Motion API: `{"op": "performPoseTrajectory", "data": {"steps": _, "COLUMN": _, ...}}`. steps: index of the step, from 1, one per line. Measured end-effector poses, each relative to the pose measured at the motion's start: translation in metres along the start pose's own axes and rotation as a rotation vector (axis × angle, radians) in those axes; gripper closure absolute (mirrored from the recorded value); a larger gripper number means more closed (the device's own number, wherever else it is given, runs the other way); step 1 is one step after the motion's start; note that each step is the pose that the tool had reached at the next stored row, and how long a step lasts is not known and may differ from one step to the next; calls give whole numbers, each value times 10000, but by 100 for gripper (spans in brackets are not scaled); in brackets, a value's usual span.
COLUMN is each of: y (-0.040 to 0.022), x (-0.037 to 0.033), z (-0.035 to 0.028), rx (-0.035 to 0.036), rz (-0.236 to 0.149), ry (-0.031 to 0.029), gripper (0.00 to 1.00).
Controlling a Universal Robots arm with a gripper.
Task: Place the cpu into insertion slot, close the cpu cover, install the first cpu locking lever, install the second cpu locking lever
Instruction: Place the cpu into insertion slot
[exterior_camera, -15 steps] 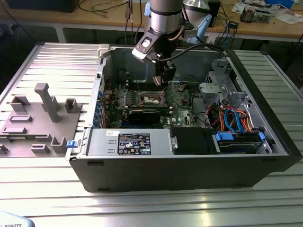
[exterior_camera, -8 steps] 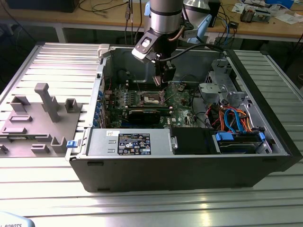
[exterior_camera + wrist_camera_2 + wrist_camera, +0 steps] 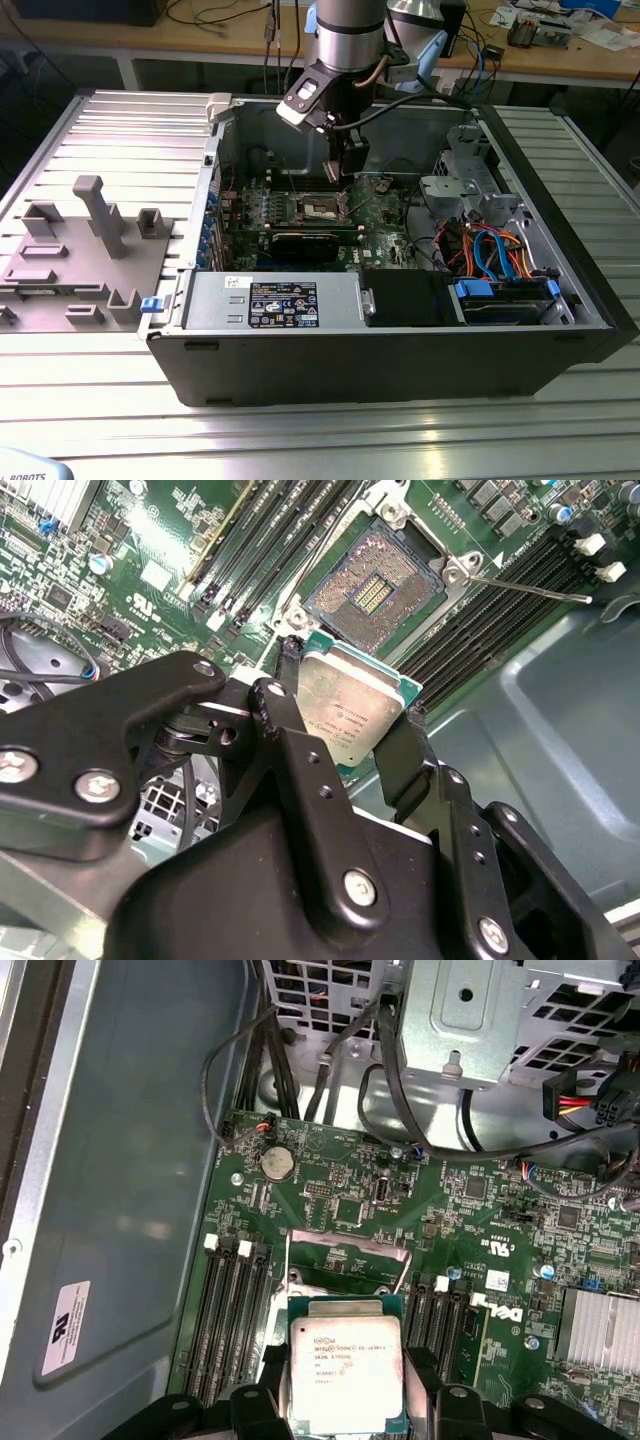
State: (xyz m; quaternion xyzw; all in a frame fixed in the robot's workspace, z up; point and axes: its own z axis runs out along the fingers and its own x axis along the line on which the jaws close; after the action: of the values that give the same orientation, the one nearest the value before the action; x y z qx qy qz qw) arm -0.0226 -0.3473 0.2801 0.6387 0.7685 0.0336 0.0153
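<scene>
The exterior view shows the arm reaching down into an open computer case (image 3: 400, 350) that lies on a ribbed metal surface (image 3: 300, 440). Its pincer (image 3: 343, 168) hangs just above the green motherboard (image 3: 380, 225), over the insertion slot (image 3: 322, 208) near the board's middle. The second wrist view makes the grip plain: the two black fingers (image 3: 405, 755) are drawn in narrow on opposite edges of the cpu (image 3: 355, 705). The chip is held in the air with its metal top toward the camera, apart from the socket and not yet in it. Beyond it the slot lies bare with its field of contacts exposed, and a thin locking lever (image 3: 530, 588) stands free to one side. The first step, placing the chip, looks to be the one in hand, with cover and levers not yet dealt with. By my judgement, seating it calls for the chip squared to the recess, held level, and brought straight down with no sideways scrape across the contacts. The first wrist view adds what looks to be the cpu cover (image 3: 350, 1245), raised at the far edge of the socket, while the chip hides most of the recess there. The exterior view adds a grey fixture block (image 3: 80, 250) on the exterior view's left, well apart from the case.
</scene>
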Motion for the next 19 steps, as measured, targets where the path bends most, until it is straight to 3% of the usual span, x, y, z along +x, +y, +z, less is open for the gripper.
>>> {"op": "performPoseTrajectory", "data": {"steps": 19, "y": -2, "x": -1, "z": 28, "rx": -16, "rz": 826, "ry": -59, "gripper": 46}}
